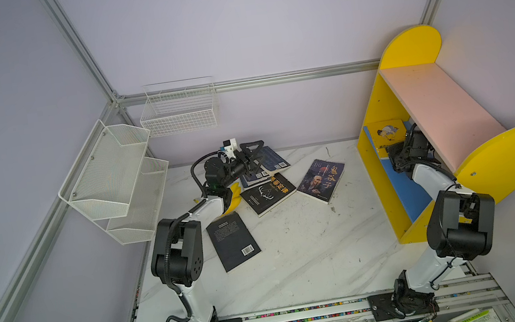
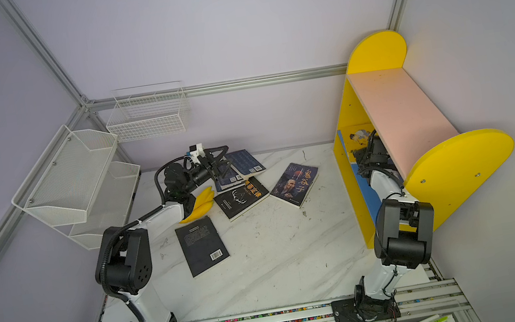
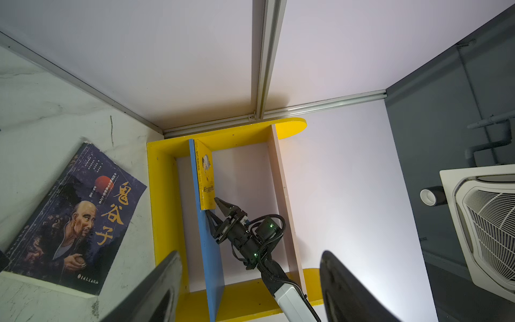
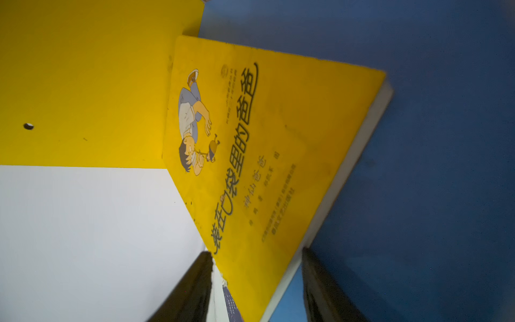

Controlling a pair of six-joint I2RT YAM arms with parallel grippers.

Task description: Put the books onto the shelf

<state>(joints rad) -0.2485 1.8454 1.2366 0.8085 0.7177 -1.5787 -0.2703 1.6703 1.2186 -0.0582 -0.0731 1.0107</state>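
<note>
While the yellow book (image 4: 264,153) rests tilted on the blue lower board (image 4: 432,139) of the shelf (image 1: 387,184), at 3 o'clock on the bench (image 1: 298,259), with its far edge against the yellow side panel, the right end effector (image 3: 212,205) straddles its near corner. The jaws are parted and blue shows between one finger and the page edge, so the book is released. The left end effector (image 1: 260,156) hovers spread wide and empty over two navy books (image 1: 275,161) at 12 o'clock; three dark books (image 1: 233,241) lie flat nearby.
</note>
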